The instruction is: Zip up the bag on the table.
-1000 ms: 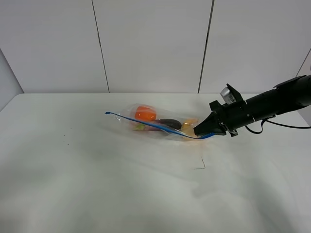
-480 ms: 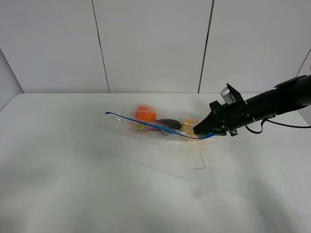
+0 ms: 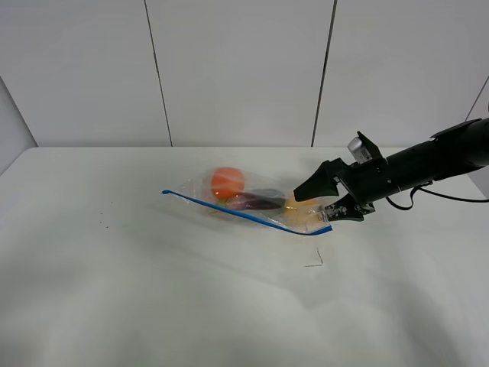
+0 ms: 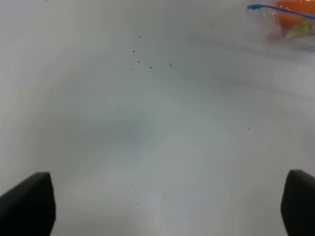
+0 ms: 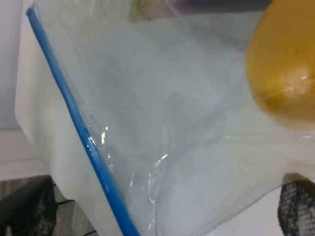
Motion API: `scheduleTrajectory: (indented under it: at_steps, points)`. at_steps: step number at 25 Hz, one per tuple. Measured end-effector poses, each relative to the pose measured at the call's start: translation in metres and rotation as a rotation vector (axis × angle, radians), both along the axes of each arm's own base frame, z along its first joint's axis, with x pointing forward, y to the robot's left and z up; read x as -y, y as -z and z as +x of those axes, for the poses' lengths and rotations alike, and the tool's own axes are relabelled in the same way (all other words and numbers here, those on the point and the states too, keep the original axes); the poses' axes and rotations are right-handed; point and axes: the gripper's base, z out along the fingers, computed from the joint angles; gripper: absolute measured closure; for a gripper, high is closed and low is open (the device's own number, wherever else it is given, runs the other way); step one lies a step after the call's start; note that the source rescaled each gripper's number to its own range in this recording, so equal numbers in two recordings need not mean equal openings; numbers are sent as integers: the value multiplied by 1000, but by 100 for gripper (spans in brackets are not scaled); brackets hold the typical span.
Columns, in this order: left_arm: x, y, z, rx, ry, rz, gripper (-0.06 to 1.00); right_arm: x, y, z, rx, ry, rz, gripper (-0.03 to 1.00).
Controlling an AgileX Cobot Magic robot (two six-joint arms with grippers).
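The bag (image 3: pixel 252 205) lies on the table (image 3: pixel 153 298) with its zipper edge raised, clear plastic with an orange, a dark eggplant and a yellow fruit (image 5: pixel 285 73) inside. Its blue zipper strip (image 3: pixel 244 213) runs along the near edge, from the left end to the right corner. At that right corner my right gripper (image 3: pixel 324 203) stands open, one finger above the bag's end and one below, gripping nothing. The right wrist view shows the bag (image 5: pixel 162 123) and strip (image 5: pixel 74 123) close up between the open fingers. My left gripper (image 4: pixel 162 206) is open over bare table, and the bag's left corner (image 4: pixel 283 12) lies far from it.
A small dark bent mark (image 3: pixel 315 260) lies on the table just in front of the bag's right corner. Several dark specks (image 3: pixel 103 223) dot the table at the left. White wall panels stand behind the table's far edge.
My right gripper went from shut on the zipper's right end to open and let it go. The bag settled, its strip now lower.
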Motion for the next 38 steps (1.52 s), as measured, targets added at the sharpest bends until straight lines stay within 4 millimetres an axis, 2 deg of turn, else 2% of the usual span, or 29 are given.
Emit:
scheduleTrajectory:
  at_steps: [5,8,12,18,23,27,31,38]
  points:
    - [0,0,0,0,0,0,-5,0,-1,1,1,14,9,-3]
    - [0,0,0,0,0,0,-5,2,-1,4,29,-11,-47,-3]
    - [0,0,0,0,0,0,-5,12,-12,13,83,-38,-215,-3]
    - [0,0,0,0,0,0,-5,37,-47,16,200,57,-530,-3]
    - [0,0,0,0,0,0,-5,57,-65,6,204,78,-764,-3]
    - [0,0,0,0,0,0,-5,67,-82,-4,206,101,-871,-3]
    - [0,0,0,0,0,0,-5,69,-106,-19,220,102,-903,-3]
    - [0,0,0,0,0,1,-5,70,-161,-59,304,121,-915,-3]
